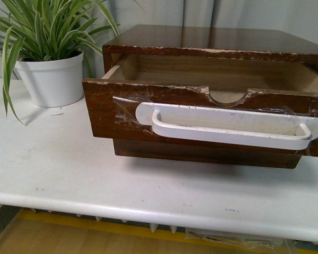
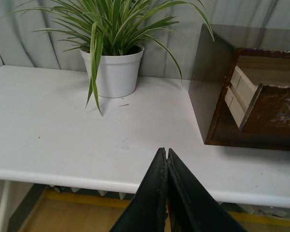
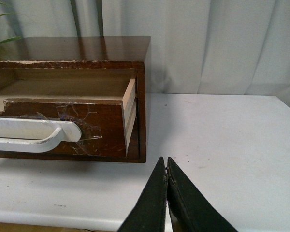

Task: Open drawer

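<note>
The dark brown drawer (image 1: 106, 114) stands pulled out of its wooden cabinet (image 1: 212, 39), with chipped edges, a half-round notch in its top edge and a long white handle (image 1: 228, 127) taped on. Its inside looks empty. It also shows in the left wrist view (image 2: 273, 113) and in the right wrist view (image 3: 94, 128). My left gripper (image 2: 164, 152) is shut and empty, over the table's front edge, left of the cabinet. My right gripper (image 3: 165, 160) is shut and empty, in front of and right of the drawer. Neither gripper shows in the front view.
The bottom of the cabinet shows under the open drawer. A spider plant in a white pot (image 1: 52, 76) stands at the back left on the white table (image 1: 69, 174). Grey curtains hang behind.
</note>
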Tool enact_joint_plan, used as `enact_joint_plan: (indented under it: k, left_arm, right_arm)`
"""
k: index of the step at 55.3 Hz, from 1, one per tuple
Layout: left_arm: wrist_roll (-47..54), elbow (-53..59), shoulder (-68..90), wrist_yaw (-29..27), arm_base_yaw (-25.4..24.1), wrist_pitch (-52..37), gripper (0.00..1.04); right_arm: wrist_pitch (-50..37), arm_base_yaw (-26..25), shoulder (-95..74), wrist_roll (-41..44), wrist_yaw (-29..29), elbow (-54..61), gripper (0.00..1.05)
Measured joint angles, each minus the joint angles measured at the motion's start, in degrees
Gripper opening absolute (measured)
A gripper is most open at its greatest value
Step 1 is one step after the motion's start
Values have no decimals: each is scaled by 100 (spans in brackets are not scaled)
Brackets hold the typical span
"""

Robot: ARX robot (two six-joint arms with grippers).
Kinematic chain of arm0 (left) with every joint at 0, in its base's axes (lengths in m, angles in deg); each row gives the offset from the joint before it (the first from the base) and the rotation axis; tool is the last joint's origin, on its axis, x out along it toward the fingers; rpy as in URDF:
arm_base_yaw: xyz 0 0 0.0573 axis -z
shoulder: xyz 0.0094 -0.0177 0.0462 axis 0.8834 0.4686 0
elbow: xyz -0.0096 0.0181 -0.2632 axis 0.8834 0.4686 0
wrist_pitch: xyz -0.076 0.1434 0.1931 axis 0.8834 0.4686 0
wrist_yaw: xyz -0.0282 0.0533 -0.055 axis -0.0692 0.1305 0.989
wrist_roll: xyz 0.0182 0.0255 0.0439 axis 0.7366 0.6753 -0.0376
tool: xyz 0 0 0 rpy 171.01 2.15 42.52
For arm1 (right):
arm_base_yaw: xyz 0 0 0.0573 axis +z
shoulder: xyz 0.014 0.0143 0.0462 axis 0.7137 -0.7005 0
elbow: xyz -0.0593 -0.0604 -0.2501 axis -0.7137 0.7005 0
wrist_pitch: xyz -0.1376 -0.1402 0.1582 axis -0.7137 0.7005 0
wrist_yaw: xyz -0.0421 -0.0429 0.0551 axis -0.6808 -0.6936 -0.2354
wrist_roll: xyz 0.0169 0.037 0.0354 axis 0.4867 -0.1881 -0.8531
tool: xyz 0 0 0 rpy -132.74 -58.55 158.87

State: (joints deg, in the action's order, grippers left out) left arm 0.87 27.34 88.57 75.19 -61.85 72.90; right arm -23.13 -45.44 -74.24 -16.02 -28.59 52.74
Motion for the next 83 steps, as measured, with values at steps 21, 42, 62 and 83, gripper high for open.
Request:
enact_joint_plan:
  k: [21,42,62,83]
  left_arm:
    - [0,282,-284,7,-4,-37,4]
    - [-15,284,-291,7,-4,-37,23]
    - [-15,284,-291,7,-4,-37,93]
    - [-15,284,-291,7,-4,-37,99]
  right_arm:
    - [-44,0,271,4,0,293,1]
    - [-44,0,271,9,0,293,20]
    - [-44,0,271,9,0,293,88]
    - [-44,0,271,7,0,293,96]
